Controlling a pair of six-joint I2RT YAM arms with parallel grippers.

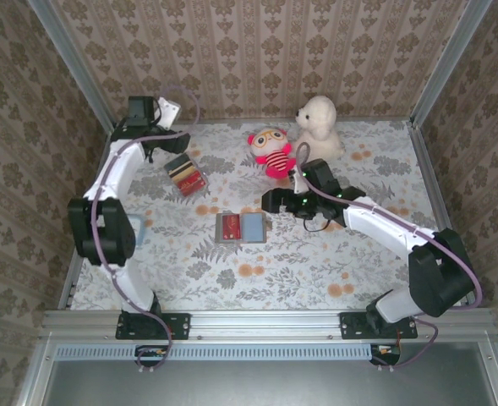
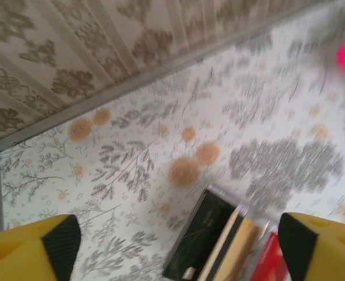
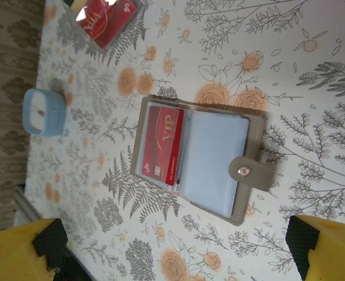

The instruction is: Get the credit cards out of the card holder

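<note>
Floral table (image 1: 342,262), two plushies at the back: a white dog (image 1: 319,125) and a pink-red doll (image 1: 272,152). The right gripper (image 3: 177,246) sits close by the card holder (image 3: 201,158) mid-table, fingers spread wide, nothing in them. The holder lies open with one red card (image 3: 163,143) tucked in one leaf. The left gripper (image 2: 178,254), also wide and empty, hovers over a clear plastic case of cards (image 2: 225,246) at the far left. There's a tiny blue box (image 3: 42,111) nearby.

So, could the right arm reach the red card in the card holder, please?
Probably yes: the card holder lies open and flat, the red card faces up with nothing on it, and the open right gripper hovers nearby.
</note>
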